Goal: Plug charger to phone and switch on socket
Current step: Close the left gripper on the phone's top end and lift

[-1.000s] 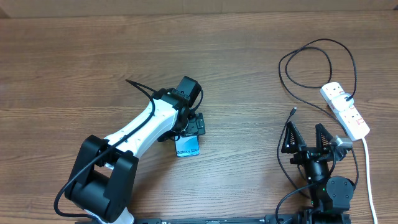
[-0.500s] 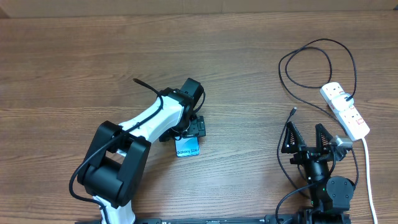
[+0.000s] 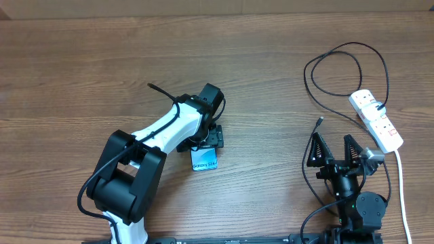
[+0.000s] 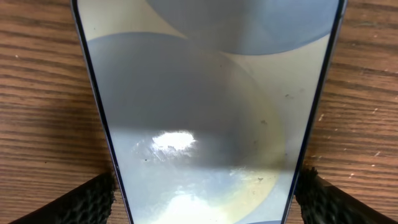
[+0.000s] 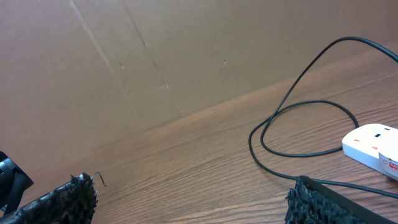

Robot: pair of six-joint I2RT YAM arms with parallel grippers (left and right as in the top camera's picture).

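Left gripper [image 3: 207, 141] straddles phone [image 4: 205, 112], mid-frame.
Fingers still open beside its side edges, likely to steady it for plugging; right gripper [image 3: 334, 150] sits spread, lower right, near the charger [image 3: 319, 123].

Soft, even light from above. Worktop [image 3: 81, 61] uniformly bright, shadows short and faint beside the left arm [image 3: 159, 132]. Left wrist view: white glare patches on phone [image 4: 205, 112] screen, strongest at near edge. Right wrist view clear, no blur.

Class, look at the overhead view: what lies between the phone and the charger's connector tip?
Nothing: only bare wooden table separates the phone from the connector tip, as the overhead view shows.
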